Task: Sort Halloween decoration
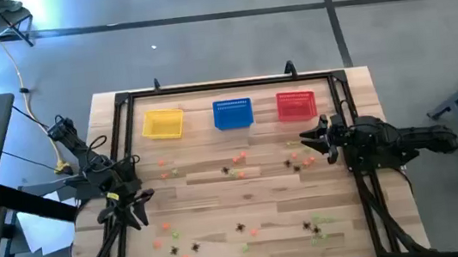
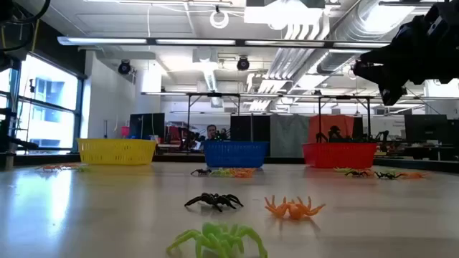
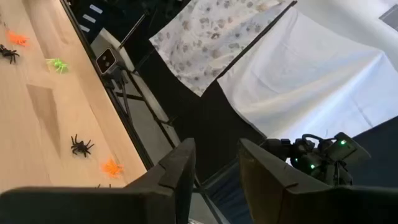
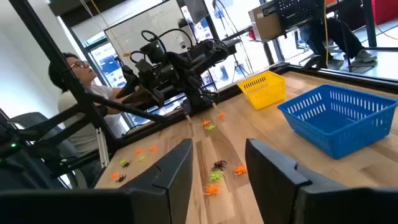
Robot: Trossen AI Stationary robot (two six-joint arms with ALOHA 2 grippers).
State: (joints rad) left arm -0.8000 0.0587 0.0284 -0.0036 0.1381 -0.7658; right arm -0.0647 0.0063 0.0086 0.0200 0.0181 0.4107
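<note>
While the small Halloween decorations (image 1: 238, 157) are seen scattered loose over the wooden table (image 1: 202, 192), black spiders, orange ones and light green ones alike, none can be made out inside the yellow basket (image 1: 163, 124), the blue basket (image 1: 232, 113) or the red basket (image 1: 295, 104) ranged along the far edge; the basket interiors are hidden behind mesh walls in the low view. Many trinkets are too small from above to be told apart by shape. The left gripper (image 1: 137, 210) is held at the table's near left edge, its fingers (image 3: 177, 171) parted with nothing between them, pointing past the edge. The right gripper (image 1: 315, 138) is raised above the table near the red basket, its fingers (image 4: 171, 171) likewise apart and empty; in the low view only part of it is shown, cut off at the frame's upper right. A seated person (image 4: 78, 112) is partly hidden behind the left arm.
</note>
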